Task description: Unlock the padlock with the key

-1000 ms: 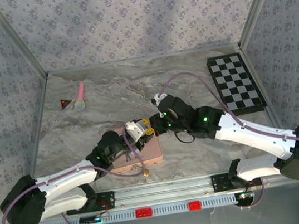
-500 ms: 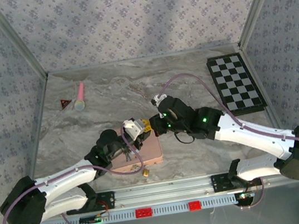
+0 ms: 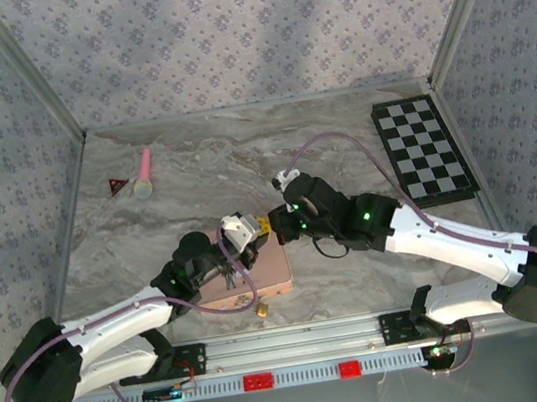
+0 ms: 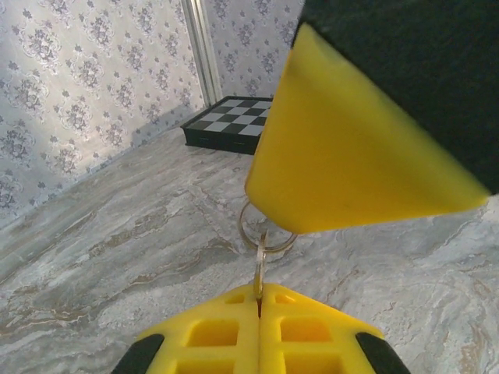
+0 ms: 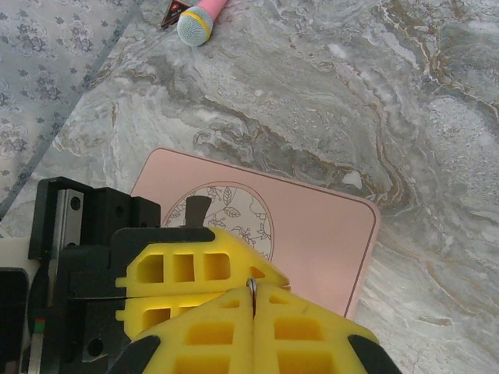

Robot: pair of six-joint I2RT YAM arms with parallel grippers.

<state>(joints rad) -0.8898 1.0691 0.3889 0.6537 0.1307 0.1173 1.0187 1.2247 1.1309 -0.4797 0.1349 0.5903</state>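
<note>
**Item 1, left pincer** (image 4: 259, 302): pressed together. In your left wrist view a thin metal strip (image 4: 258, 274), seen edge-on, is nipped in the seam between its yellow fingers. You cannot tell whether it is a key blade. The strip hangs on the key ring (image 4: 265, 234), just beyond the tips.

**Item 2, right pincer** (image 5: 251, 302): pressed together, pinching a small loop of the key ring at its seam. You find it nose to nose with the left pincer, the two sets of yellow fingers close against each other over the far right corner of the pink tin (image 5: 312, 226).

**Item 3, padlock** (image 3: 263, 310): lies on the table on the arm-base side of both pincers, apart from each, just off the tin's near edge. It is too small for you to read the state of its shackle.

**Item 4, pink tin**: lies flat beneath both pincers, with a floral oval on its lid.

**Item 5, sundries**: a pink toy microphone (image 3: 146, 174) and a red triangle (image 3: 117, 186) lie well beyond and to the left of the left pincer. A chessboard (image 3: 425, 149) lies beyond and to the right of the right pincer.
</note>
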